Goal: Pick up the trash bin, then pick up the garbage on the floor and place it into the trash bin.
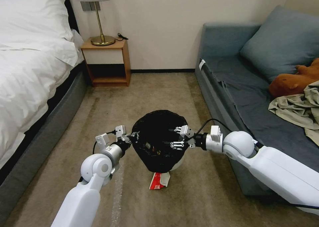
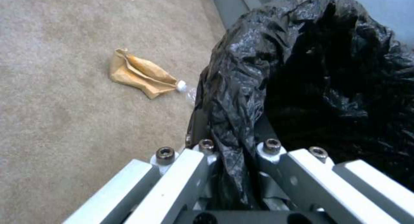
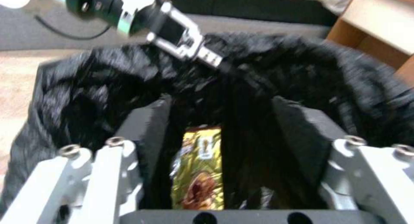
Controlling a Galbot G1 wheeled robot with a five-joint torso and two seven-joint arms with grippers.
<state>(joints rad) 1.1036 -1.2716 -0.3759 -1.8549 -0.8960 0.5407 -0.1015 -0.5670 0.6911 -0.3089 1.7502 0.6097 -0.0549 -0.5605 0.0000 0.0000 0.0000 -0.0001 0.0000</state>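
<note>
The trash bin (image 1: 156,144), lined with a crinkled black bag, is held up above the carpet floor (image 1: 139,97). My left gripper (image 1: 135,135) is shut on the bin's left rim; the left wrist view shows black plastic (image 2: 235,146) pinched between its jaws. My right gripper (image 1: 175,137) hangs open over the bin's right side. Below its spread fingers (image 3: 142,127) a gold-brown wrapper (image 3: 198,172) lies inside the bin. A red wrapper (image 1: 159,181) lies on the carpet below the bin. A tan paper bag (image 2: 138,73) and a bottle's white cap (image 2: 182,86) lie beyond the bin.
A bed (image 1: 30,74) runs along the left and a blue sofa (image 1: 239,87) along the right, carrying a plush toy (image 1: 292,81) and a garment (image 1: 299,107). A nightstand (image 1: 106,62) with a lamp stands at the far wall. Open carpet lies between.
</note>
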